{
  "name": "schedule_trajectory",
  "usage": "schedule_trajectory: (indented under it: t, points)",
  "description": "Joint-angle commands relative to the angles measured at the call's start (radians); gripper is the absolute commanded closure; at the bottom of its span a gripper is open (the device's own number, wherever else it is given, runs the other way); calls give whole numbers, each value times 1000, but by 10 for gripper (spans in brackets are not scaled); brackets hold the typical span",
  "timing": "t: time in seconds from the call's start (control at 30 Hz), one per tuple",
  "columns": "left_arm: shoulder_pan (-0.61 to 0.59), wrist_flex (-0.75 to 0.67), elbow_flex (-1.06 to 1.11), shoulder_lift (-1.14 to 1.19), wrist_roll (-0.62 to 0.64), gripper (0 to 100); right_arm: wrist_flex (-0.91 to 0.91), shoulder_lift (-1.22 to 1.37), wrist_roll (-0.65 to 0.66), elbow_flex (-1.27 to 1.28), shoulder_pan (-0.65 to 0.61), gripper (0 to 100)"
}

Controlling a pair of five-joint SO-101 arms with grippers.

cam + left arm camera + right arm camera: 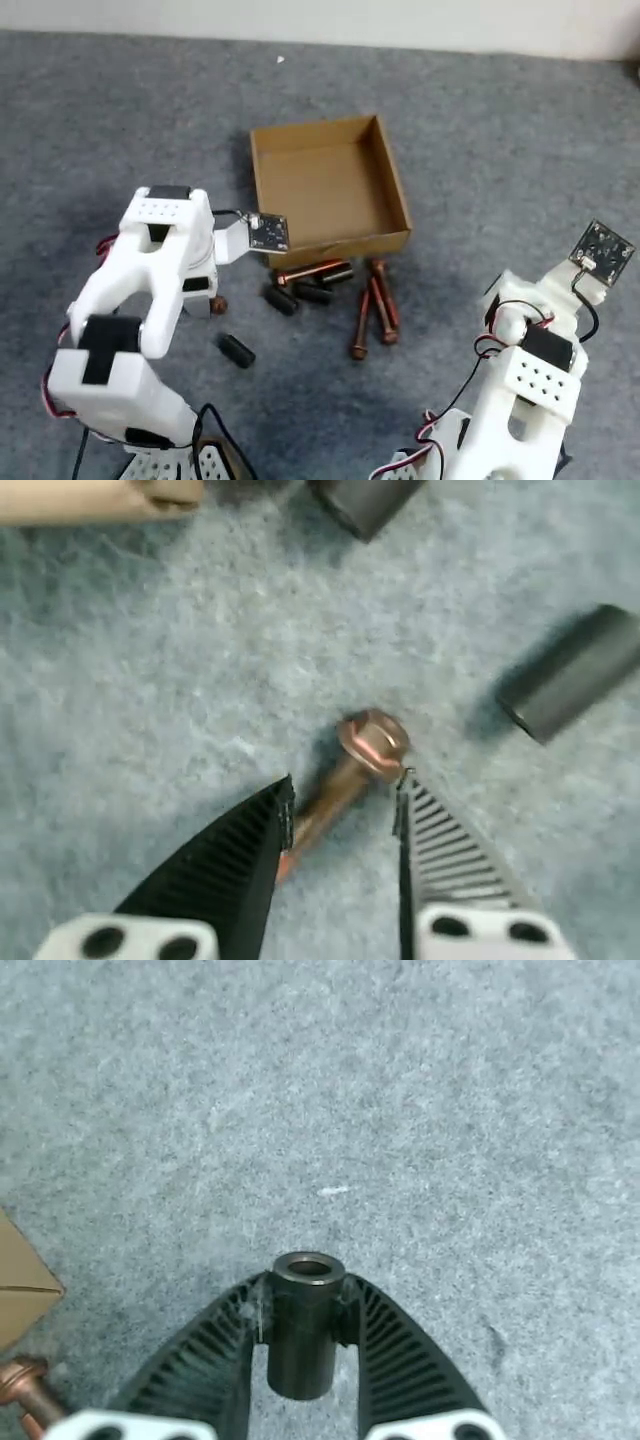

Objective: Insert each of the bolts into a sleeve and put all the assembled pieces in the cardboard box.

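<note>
Right now the left jaws are spread, down at the table [500, 130], straddling a copper bolt [350, 775] that lies flat on the grey surface. One jaw is just beside the shank and the other stands apart from it, so there is no grip. The hex head sits just past the tips. In the left wrist view, two dark sleeves lie near that bolt: one [570, 675] at the right edge, another [365, 500] at the top.

The right jaws are clenched on a dark sleeve [303, 1325], held with its open bore facing the camera. The right arm is at lower right of the high view, well apart from the parts.

The cardboard box [340, 245] is at upper centre. Just below its front wall, one bolt [305, 271] lies along the wall. Three more bolts [362, 320] lie side by side, pointing away from the box. Three short sleeves are beside them. A lone sleeve [237, 350] lies at lower left of centre, near the left arm.
</note>
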Motion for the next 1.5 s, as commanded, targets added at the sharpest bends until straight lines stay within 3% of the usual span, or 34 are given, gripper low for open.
schedule_trajectory:
  t: [0.0,0.13,0.27,0.37,0.5,0.73,0.93,1.13,1.27,1.47]
  points:
    - [28,-54,-45,48,-123,839,-31,-22,-3,-7,1,993]
    - [30,-48,-42,62,-117,864,-31,-22,-3,-7,1,993]
    - [30,-32,-42,61,-115,999,-31,-22,-3,-7,1,993]
    - [28,28,-48,59,-112,994,-31,-22,-3,-7,2,993]
    - [28,40,-47,28,-17,995,-27,-30,-3,-7,2,993]
    - [30,51,33,-265,137,995,91,-33,-11,-35,1,993]
    - [25,49,136,-550,354,995,101,-105,-40,-87,-102,993]
    - [22,55,228,-753,686,994,101,-341,-80,-85,-239,993]
    - [24,48,271,-877,795,994,97,-507,-75,-54,-364,993]
    - [28,17,277,-1102,1066,994,65,-650,-75,16,-595,993]
